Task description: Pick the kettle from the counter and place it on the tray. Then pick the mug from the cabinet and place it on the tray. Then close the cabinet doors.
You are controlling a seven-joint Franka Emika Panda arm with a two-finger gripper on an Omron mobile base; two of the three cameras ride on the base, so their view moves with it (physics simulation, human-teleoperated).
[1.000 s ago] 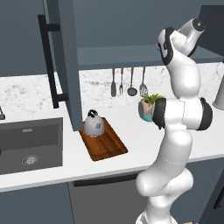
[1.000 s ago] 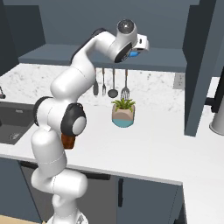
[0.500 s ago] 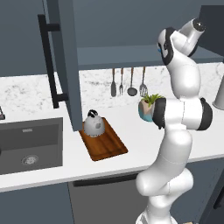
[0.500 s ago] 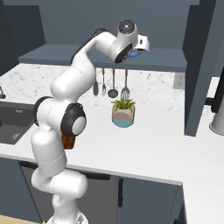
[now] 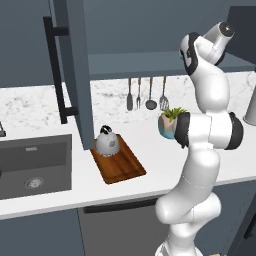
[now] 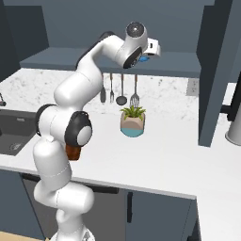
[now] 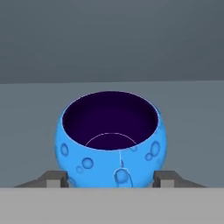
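- Reaching up and away from its base, your arm bends at the elbow above the counter (image 5: 150, 150) and pushes its hand into the open cabinet (image 6: 188, 61), level with the shelf.
- Your gripper (image 7: 109, 181) has its jaws spread on either side of the mug (image 7: 110, 138); in the hand view each fingertip (image 7: 54, 178) sits right at the mug's lower side, but you cannot tell whether they press on it.
- The mug stands upright on the cabinet shelf, its dark inside facing you; a sliver of its blue shows beside the hand in the right base view.
- The kettle (image 5: 106, 142) sits on the tray (image 5: 122, 167), at the tray's far end, close to the sink (image 5: 30, 167).
- One cabinet door (image 5: 70, 75) hangs open over the counter's left part, just above the kettle; another (image 6: 214, 70) stands open to the right.
- A potted plant (image 6: 132, 121) and hanging utensils (image 5: 146, 94) stand near the counter's back edge, under the arm.
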